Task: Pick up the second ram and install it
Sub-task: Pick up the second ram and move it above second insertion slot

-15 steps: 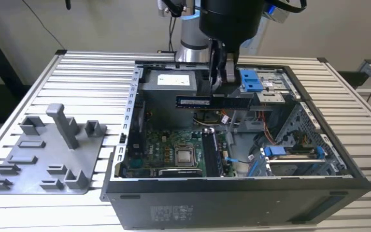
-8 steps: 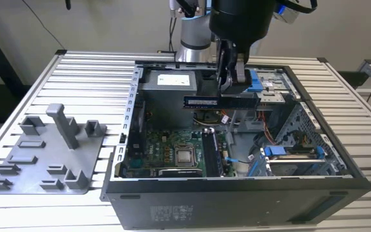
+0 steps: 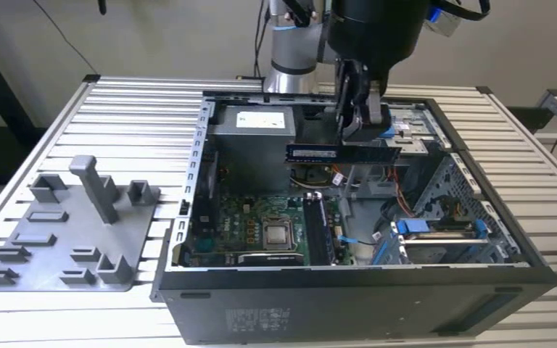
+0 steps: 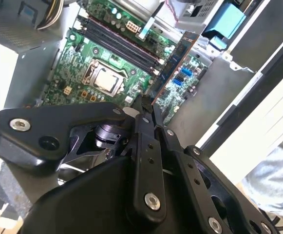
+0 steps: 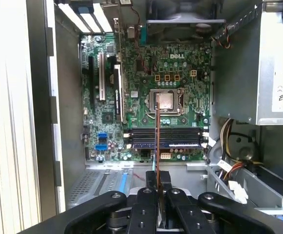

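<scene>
The second ram (image 3: 341,153), a slim dark green stick with a bluish-white label, hangs level above the open computer case (image 3: 356,290). My gripper (image 3: 361,138) is shut on its upper edge. In both wrist views the stick runs out from between my fingertips, edge-on: ram (image 5: 157,126) and gripper (image 5: 159,181), ram (image 4: 173,63) and gripper (image 4: 146,111). Below lies the green motherboard (image 5: 180,73) with its long black memory slots (image 5: 165,138), also the slots (image 4: 122,41). The stick stands well above them and crosswise to them.
A grey power supply (image 3: 254,134) fills the case's back corner on the exterior view's left. Blue-tabbed drive bays (image 3: 438,232) and loose cables (image 5: 234,168) sit on the other side. A grey plastic tray (image 3: 66,232) with upright blocks lies on the slatted table (image 3: 114,101).
</scene>
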Available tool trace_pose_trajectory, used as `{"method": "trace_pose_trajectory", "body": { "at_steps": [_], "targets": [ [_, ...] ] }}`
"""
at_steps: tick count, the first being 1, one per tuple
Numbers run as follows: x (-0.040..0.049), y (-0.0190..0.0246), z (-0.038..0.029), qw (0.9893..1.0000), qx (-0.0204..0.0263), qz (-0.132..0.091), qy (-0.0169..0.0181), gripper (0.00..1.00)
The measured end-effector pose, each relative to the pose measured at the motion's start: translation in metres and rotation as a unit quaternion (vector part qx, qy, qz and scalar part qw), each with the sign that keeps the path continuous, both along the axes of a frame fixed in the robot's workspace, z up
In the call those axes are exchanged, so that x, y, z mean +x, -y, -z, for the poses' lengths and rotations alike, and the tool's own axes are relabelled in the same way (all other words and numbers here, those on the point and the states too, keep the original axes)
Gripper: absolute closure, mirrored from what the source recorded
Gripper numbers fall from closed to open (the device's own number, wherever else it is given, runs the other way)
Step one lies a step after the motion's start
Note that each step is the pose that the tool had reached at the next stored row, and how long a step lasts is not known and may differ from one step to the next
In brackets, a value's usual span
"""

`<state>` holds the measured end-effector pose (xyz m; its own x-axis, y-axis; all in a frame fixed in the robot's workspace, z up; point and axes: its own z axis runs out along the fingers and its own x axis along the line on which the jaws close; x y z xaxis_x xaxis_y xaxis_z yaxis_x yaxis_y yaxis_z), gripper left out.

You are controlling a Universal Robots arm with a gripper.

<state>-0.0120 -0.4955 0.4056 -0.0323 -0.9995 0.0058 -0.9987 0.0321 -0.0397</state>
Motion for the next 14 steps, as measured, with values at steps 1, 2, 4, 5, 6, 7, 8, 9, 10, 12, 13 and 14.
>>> {"method": "trace_pose_trajectory", "body": {
  "at_steps": [1, 2, 4, 5, 6, 7, 8, 9, 10, 12, 13, 14],
  "targets": [
    [0.0015, 0.0, 0.0, 1.0, 0.0, 0.0, 0.0, 0.86],
    [0.003, 0.0, 0.0, 1.0, 0.0, 0.0, 0.0, 0.86],
    [0.0059, 0.0, 0.0, 1.0, 0.0, 0.0, 0.0, 0.86],
    [0.0074, 0.0, 0.0, 1.0, 0.0, 0.0, 0.0, 0.86],
    [0.0089, 0.0, 0.0, 1.0, 0.0, 0.0, 0.0, 0.86],
    [0.0103, 0.0, 0.0, 1.0, 0.0, 0.0, 0.0, 0.86],
    [0.0118, 0.0, 0.0, 1.0, 0.0, 0.0, 0.0, 0.86],
    [0.0133, 0.0, 0.0, 1.0, 0.0, 0.0, 0.0, 0.86],
    [0.0147, 0.0, 0.0, 1.0, 0.0, 0.0, 0.0, 0.86],
    [0.0169, 0.0, 0.0, 1.0, 0.0, 0.0, 0.0, 0.86],
    [0.0179, 0.0, 0.0, 1.0, 0.0, 0.0, 0.0, 0.86],
    [0.0187, 0.0, 0.0, 1.0, 0.0, 0.0, 0.0, 0.86]
  ]
}}
